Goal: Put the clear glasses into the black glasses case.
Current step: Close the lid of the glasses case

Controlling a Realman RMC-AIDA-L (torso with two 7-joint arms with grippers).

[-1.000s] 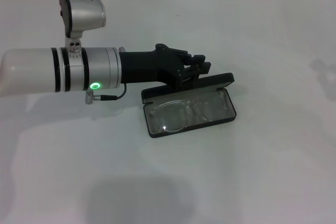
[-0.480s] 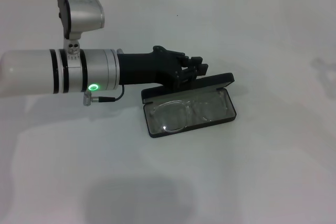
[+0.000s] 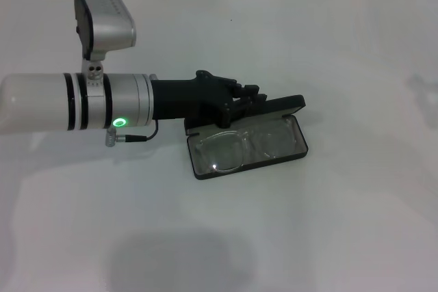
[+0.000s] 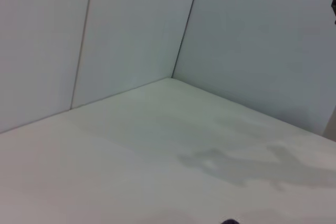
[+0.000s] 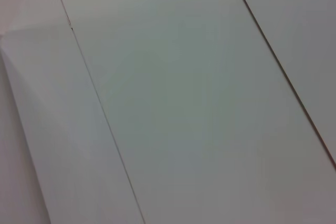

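Already in place, by the look of it:
Clear glasses: lying flat in the open tray of the case, just in front of and below the left fingertips, not touching them as far as can be told.
Look: fully see-through colourless frame, rounded-square lenses side by side, a bright glint on the lens nearer the arm; temples hard to make out against the lining.
Handling (judged): light, thin, brittle at the hinges, smooth and slippery; lenses prone to scratches and smudges.
Where to take hold (judged): at the bridge or across the top bar of the frame, never on the lens faces; gentle squeeze only.
Black glasses case: hinged hard shell, rounded corners, grey lining; tray open toward the camera, lid raised on the far side, right at the fingertips.
Case handling (judged): stiff and light, likely to skid on the smooth top if pushed at one edge; lid best pressed down near its middle.
Left gripper: reaching in low, tips at the lid's far edge; fingers close together, though whether clamped on the lid or merely resting against it cannot be told.
Right gripper: out of sight.
White tabletop: bearing the case.
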